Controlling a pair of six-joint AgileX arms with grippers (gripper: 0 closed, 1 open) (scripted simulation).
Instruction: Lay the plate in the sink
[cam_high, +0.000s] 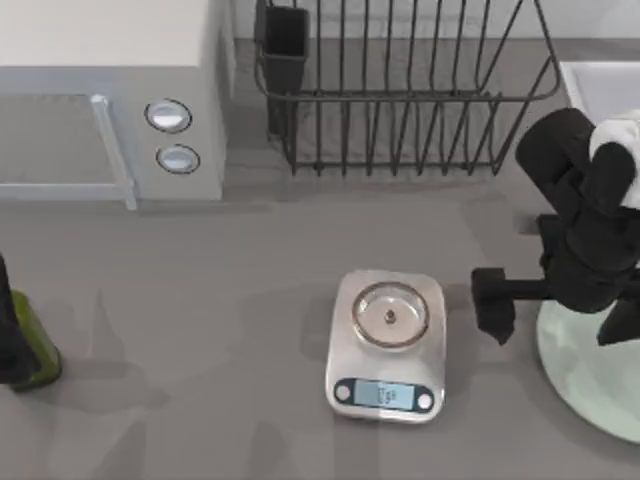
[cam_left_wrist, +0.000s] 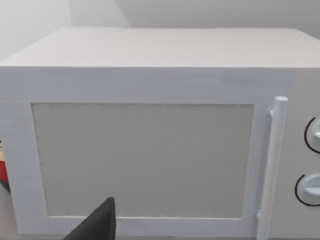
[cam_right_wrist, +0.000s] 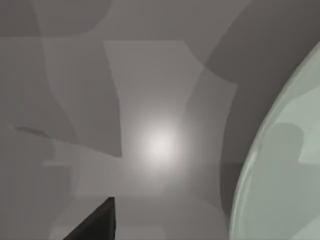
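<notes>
At the far left edge of the desk (cam_high: 250, 250) a dark green bottle-like object (cam_high: 28, 345) stands half cut off, and something black beside it may be the parked left arm, though I can't be sure; the left end effector (cam_left_wrist: 97, 222) shows as a single dark fingertip in the left wrist view, facing the microwave (cam_high: 110, 100) door, and I cannot tell whether it is open or closed. Moving right, the black wire dish rack (cam_high: 400, 90) sits at the back, and the kitchen scale (cam_high: 386, 345) with its steel pan sits mid-desk, near the work zone. Just right of the scale hangs the right end effector (cam_high: 494, 305); from above I see one dark finger pointing down over bare desk, close to the plate's edge but apparently not touching it, and its state I also cannot tell. The plate (cam_high: 590, 370), pale mint-green, lies flat at the right edge of the desk, partly cut off and partly covered by the arm. The sink (cam_high: 598, 85) shows as just a white corner at the back right, its basin out of sight. My worry is the flat plate: with so little rim to pinch, a grip could slip or shove it sideways off the desk. A swing toward the sink could also clip the rack's corner or knock the scale.
</notes>
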